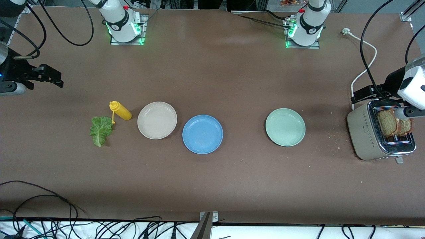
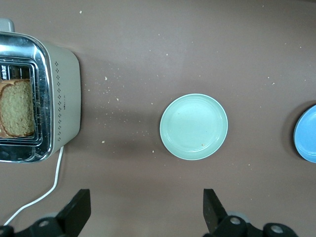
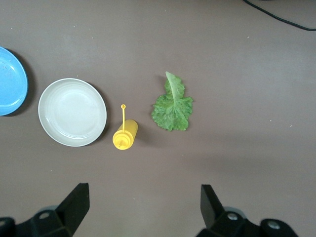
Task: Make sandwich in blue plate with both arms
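Nearest the camera of anything on the brown table (image 1: 212,186) is the cream-and-chrome two-slot toaster (image 1: 365,132) at the left arm's end, with the round medium-blue shallow plate (image 1: 202,134) mid-table only a touch farther up. That blue plate is bare, so I'd say nothing of the sandwich is built yet. Both brown speckled wholegrain toast slices (image 1: 393,123) are standing in the toaster's slots, and the ruffled green lettuce leaf (image 1: 100,129) lies flat on the table toward the right arm's end, not on any plate.

Other containers: the pale mint-green round plate (image 1: 285,127), between the blue one and the toaster, is empty apart from maybe a crumb or two. The beige round plate (image 1: 157,120), just beside the blue plate, is empty too. A yellow squeeze bottle (image 1: 121,111) lies on its side between the beige plate and the lettuce.

Farther up, the left gripper (image 2: 145,210) hangs near the toaster at that end of the table, fingers (image 2: 78,210) spread wide, holding nothing. The right gripper (image 3: 143,207) sits by the table edge at the right arm's end, also fully spread and empty.

So the whole job is left, I reckon: slice onto blue plate, lettuce on top, second slice to finish.
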Action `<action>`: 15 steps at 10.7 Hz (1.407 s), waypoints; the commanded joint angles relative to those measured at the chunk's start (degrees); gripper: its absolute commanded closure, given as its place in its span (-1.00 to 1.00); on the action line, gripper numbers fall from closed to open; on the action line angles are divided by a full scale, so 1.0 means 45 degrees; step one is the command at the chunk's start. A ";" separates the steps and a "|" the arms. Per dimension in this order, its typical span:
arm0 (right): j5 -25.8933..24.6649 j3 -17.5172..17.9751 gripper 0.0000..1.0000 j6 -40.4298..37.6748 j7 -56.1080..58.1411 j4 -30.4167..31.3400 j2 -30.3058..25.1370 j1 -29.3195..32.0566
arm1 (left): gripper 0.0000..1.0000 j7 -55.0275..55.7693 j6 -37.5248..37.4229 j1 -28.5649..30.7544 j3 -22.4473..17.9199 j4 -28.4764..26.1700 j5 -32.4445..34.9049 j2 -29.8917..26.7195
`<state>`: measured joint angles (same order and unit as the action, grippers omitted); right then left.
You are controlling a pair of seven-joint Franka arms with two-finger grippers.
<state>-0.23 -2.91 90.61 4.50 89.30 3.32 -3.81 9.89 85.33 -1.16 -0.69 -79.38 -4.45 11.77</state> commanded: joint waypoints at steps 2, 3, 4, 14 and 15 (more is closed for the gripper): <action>0.0285 0.0080 -1.00 -0.0214 -0.0161 -0.0236 -0.0054 0.0065 | -1.00 -0.0826 0.0100 0.1364 -0.0041 0.0061 -0.0183 -0.0078; 0.0285 0.0080 -1.00 -0.0234 -0.0161 -0.0216 -0.0054 0.0065 | -1.00 -0.1584 0.0119 0.1912 -0.0041 0.0100 -0.0222 0.0174; 0.0285 0.0080 -1.00 -0.0234 -0.0161 -0.0216 -0.0054 0.0065 | -1.00 -0.2365 0.0177 0.2497 -0.0041 0.0139 -0.0242 0.0467; 0.0363 0.0099 -1.00 -0.0235 -0.0317 0.0760 -0.0777 0.0046 | -0.95 -0.3662 0.3186 0.3850 -0.0061 0.0238 0.2529 0.3788; 0.0363 0.0099 -1.00 -0.0195 -0.0317 0.0683 -0.0738 0.0046 | -0.95 -0.3662 0.3167 0.3851 -0.0061 0.0199 0.2551 0.3886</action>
<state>0.39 -2.75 89.32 4.07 91.01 1.62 -3.87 -5.65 99.53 15.87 -1.27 -79.44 4.96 27.72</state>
